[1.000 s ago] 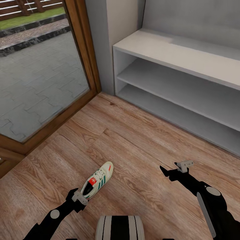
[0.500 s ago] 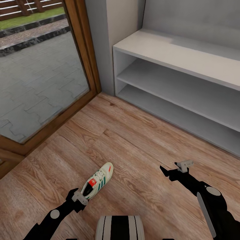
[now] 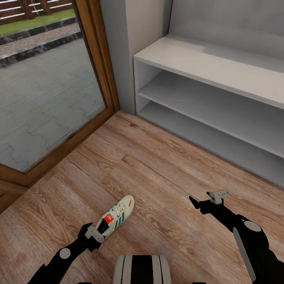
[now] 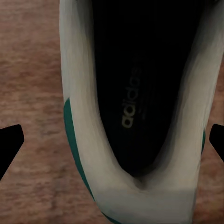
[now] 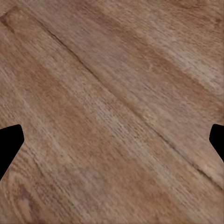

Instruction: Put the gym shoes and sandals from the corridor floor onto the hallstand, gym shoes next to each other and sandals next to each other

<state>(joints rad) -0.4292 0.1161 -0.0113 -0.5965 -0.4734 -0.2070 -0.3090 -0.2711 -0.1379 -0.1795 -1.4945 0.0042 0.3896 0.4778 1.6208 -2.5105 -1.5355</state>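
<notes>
Stretching across most of the head view, the corridor floor [image 3: 157,173] is bare wood between the robot and the hallstand [image 3: 205,59], whose two low bays and flat top carry no shoes as yet. Beside it a wood-framed glass door [image 3: 47,90] fills the corner, so any carry towards the rack should keep clear of that frame. One gym shoe [image 3: 115,217] lies on the planks, heel towards the robot, toe pointing at the rack. The left gripper [image 3: 91,233] hangs just at its heel with fingers spread wide, apparently lined up to straddle the heel opening. The right gripper [image 3: 205,200] hovers spread over bare floor, well apart from the shoe.
</notes>
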